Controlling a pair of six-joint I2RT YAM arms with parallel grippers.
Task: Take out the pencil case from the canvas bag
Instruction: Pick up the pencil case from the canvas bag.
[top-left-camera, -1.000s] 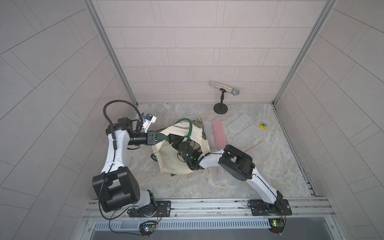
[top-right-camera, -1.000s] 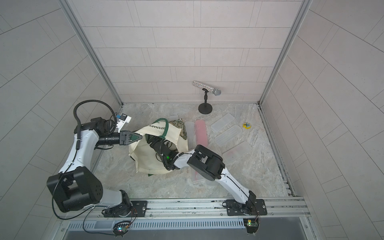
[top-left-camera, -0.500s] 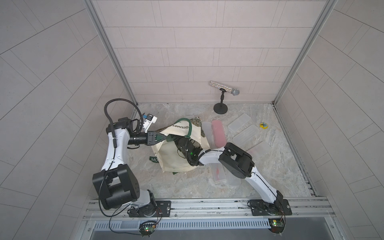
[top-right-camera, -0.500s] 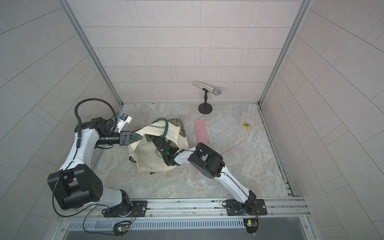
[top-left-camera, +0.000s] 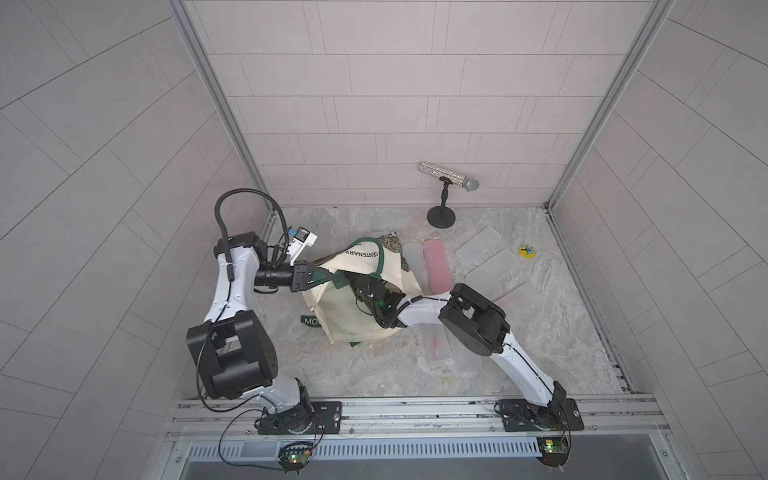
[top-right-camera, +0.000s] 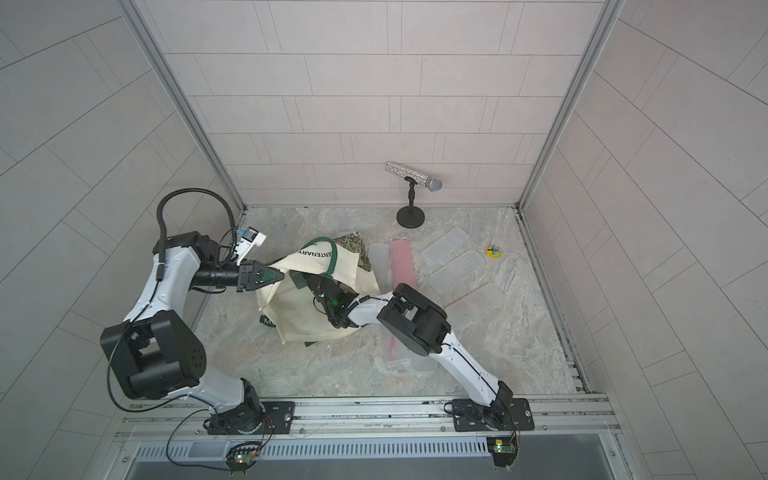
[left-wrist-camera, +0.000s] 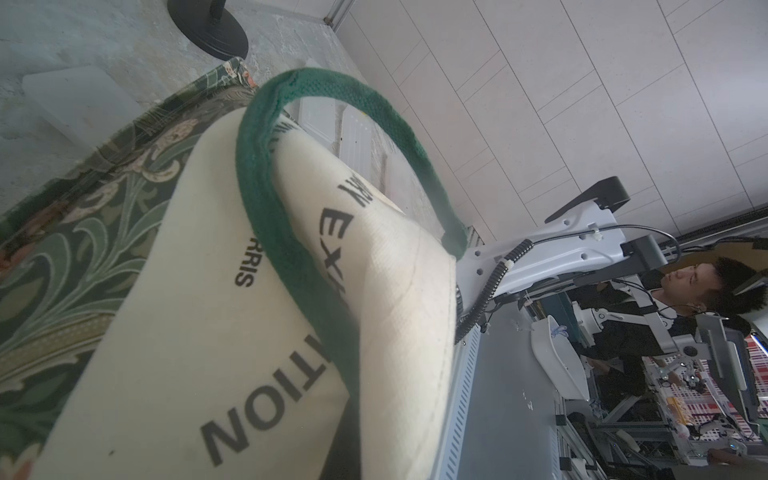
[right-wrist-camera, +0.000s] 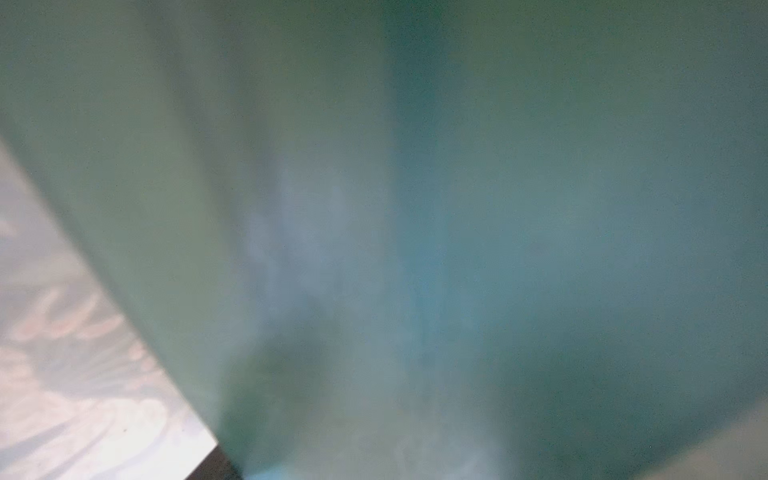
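Left gripper (top-left-camera: 328, 276) clamps canvas bag (top-left-camera: 345, 316) rim; right arm (top-left-camera: 419, 312) reaches inside.

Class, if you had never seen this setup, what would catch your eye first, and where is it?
The cream bag mid-floor draws the eye: the left pincer pinches its rim while the right arm reaches into its mouth. Next, the glittery microphone on a stand at the back, and a pink case beside the bag.

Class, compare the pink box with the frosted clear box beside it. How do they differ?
The pink box is opaque; the clear box is see-through. The clear box lies next to the bag; the pink box lies beyond it. Both are long and lie flat, side by side.
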